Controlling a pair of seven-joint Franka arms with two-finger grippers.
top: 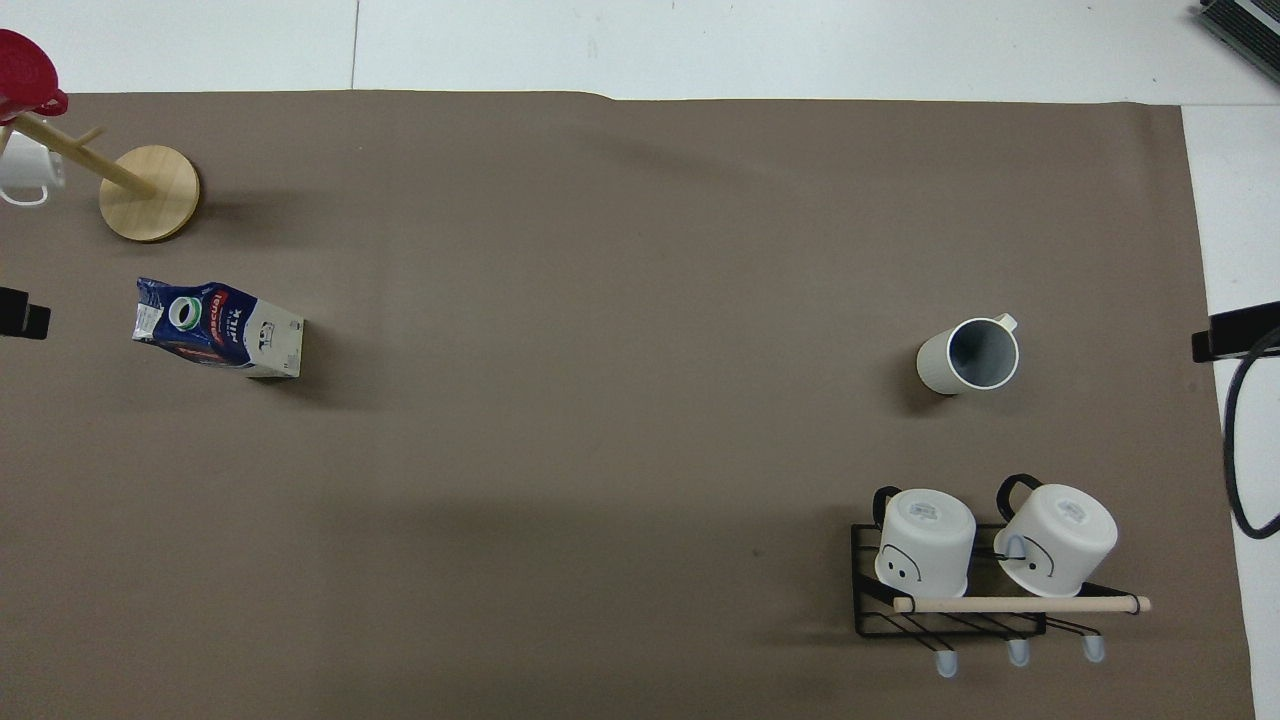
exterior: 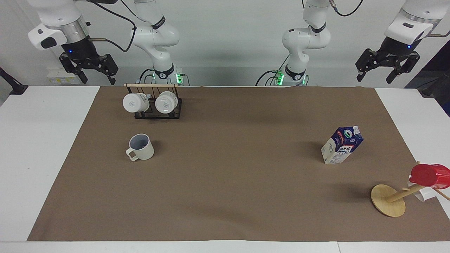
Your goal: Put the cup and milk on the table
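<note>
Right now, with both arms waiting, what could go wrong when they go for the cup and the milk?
1. The milk is tall and narrow; a side bump could tip it.
2. The cup stands near the rack of white mugs; the right gripper coming down might clip them.

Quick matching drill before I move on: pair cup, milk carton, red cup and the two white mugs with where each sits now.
1 cup
2 milk carton
3 red cup
4 white mugs

A hung on the black wire rack
B on the wooden mug tree
C upright on the brown sheet, toward the left arm's end
D upright on the brown sheet, just farther from the robots than the rack

1-D, 2-C, 3-B, 4-A
</note>
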